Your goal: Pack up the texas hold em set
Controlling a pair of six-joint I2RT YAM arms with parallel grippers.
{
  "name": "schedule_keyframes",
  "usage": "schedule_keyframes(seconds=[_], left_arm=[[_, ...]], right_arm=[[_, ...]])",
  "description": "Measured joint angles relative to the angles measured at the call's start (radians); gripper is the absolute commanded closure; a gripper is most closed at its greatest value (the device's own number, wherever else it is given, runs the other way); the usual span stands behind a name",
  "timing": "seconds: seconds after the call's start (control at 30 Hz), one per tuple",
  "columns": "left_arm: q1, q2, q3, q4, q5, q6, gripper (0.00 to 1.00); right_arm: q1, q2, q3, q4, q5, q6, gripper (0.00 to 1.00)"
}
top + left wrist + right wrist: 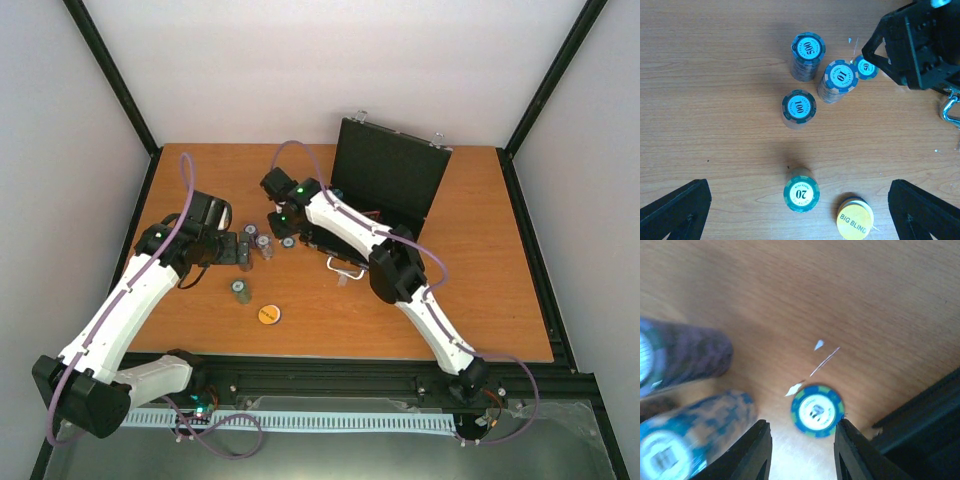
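A: Right gripper [802,455] first. Its jaws stand apart with nothing in them, and the little 50 chip [817,411] lies flat on the tabletop [865,300], just ahead of the gap between them.

B: So it's lined up?

A: Nearly, I'd say. The chip is round and face up, so there's no long axis to square to. The jaws only need to go forward and down to straddle it. It sits low, though — a pinch could slip off it.

B: And the case [385,185]?

A: Open, lid upright, just beside that gripper on its right. A short carry, I'd guess.

B: The left gripper [232,250]?

A: Jaws wide and empty, hanging above the 20 stack [801,194], with the orange disc [855,220] close by. The 10 stack [841,77], 100 stack [799,107] and 500 stack [808,47] stand between the two arms. For the 50 chip, the right arm is plainly nearer.
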Motion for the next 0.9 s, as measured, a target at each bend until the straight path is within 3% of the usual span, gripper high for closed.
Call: schedule_keyframes(seconds=[0.37, 0.9], left_arm=[[0.000, 0.021, 0.000, 0.002, 0.001, 0.001, 0.00], [0.000, 0.025, 0.000, 0.002, 0.005, 0.013, 0.00]], right_arm=[[-0.061, 0.104, 0.002, 0.117, -0.010, -0.014, 0.62], [-0.040, 0.136, 0.029, 0.093, -0.056, -0.110, 0.62]])
